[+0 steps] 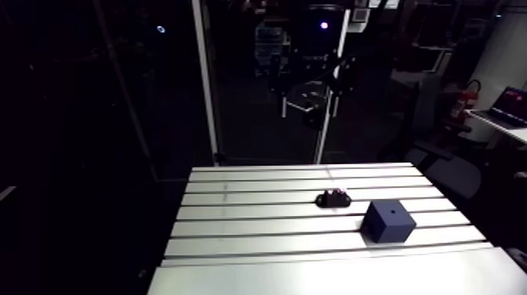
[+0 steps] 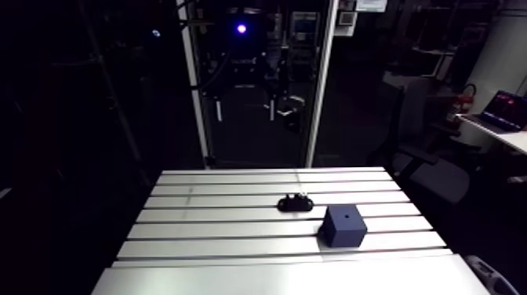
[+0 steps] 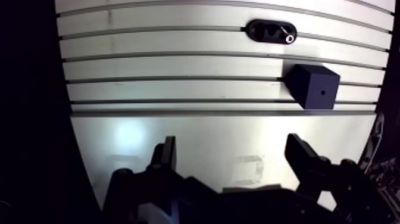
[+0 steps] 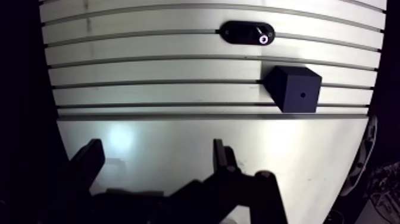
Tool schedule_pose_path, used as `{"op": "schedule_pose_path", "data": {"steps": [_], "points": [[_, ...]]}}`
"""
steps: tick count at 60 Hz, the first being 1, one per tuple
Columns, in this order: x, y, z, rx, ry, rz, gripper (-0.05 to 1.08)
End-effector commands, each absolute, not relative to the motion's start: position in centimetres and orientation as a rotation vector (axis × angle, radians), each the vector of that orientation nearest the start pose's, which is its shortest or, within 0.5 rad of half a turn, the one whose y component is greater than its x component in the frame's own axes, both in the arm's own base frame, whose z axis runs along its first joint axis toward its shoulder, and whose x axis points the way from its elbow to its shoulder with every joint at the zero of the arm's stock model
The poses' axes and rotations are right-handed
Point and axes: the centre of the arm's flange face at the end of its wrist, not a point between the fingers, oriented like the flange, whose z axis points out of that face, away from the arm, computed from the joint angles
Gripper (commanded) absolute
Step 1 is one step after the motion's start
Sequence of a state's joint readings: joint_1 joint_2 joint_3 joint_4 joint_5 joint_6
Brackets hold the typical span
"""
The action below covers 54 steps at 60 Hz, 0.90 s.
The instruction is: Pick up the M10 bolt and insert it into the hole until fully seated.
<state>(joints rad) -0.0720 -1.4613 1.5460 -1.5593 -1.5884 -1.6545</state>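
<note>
The hand [image 3: 232, 143] hangs wide and empty over the counter [image 3: 178, 65]; the M10 bolt [image 3: 290, 39] stands in a black holder [image 3: 265, 30] well ahead, near the dark block [image 3: 314, 85]; centre both fingers over the bolt before descending.

Slotted aluminium table [image 1: 259, 212] had grooves running side to side, smooth unslotted plate [image 1: 329, 278] lay along its near edge, black oval holder [image 3: 271, 31] sat flat on the slotted part over one groove, faint rectangular marks [image 3: 247, 170] showed on the plate.
</note>
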Motion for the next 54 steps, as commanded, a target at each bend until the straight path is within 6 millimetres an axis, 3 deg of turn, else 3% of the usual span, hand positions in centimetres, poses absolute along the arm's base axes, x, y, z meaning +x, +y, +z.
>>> {"op": "schedule_pose_path", "data": {"steps": [1,20,39,54], "points": [[-53.9,-8.9,44.3,-0.042,3.072,0.017,0.0],[-54.5,-8.3,44.1,-0.102,3.13,0.026,0.01],[-55.5,-4.6,43.0,-0.129,3.228,0.042,0.01],[-55.9,-0.8,41.6,-0.119,3.315,-0.059,0.01]]}}
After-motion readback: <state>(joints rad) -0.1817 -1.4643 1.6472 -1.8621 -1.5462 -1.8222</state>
